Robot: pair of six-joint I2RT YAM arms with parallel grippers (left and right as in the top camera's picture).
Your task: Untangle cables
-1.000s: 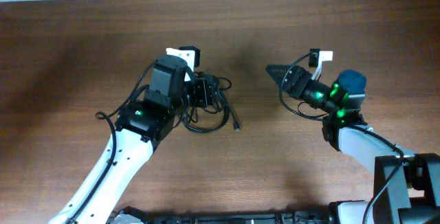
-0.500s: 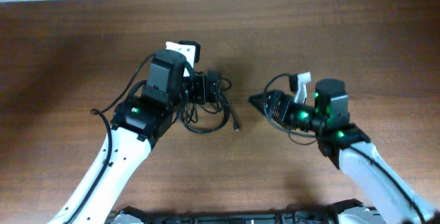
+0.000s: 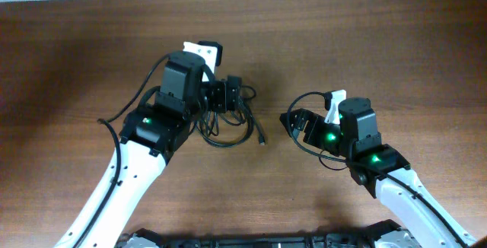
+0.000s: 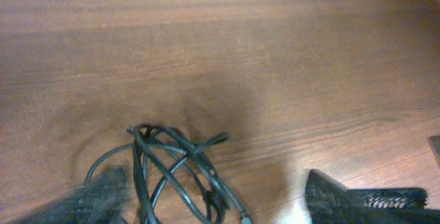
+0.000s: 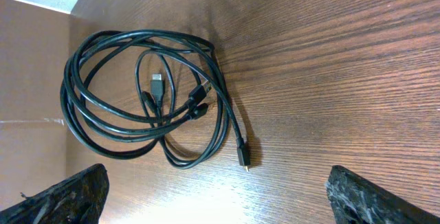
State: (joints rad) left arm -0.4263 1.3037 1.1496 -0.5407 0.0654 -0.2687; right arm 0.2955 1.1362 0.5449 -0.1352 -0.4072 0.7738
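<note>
We see the left arm and the right arm built alike: a long white shell below and a boxy black housing above, lit by small green lamps. Thick black wires loop loosely along both arms. A white block sits near each wrist. The left gripper and the right gripper are black, and close up their fingers show a dark, finely pebbled surface.
</note>
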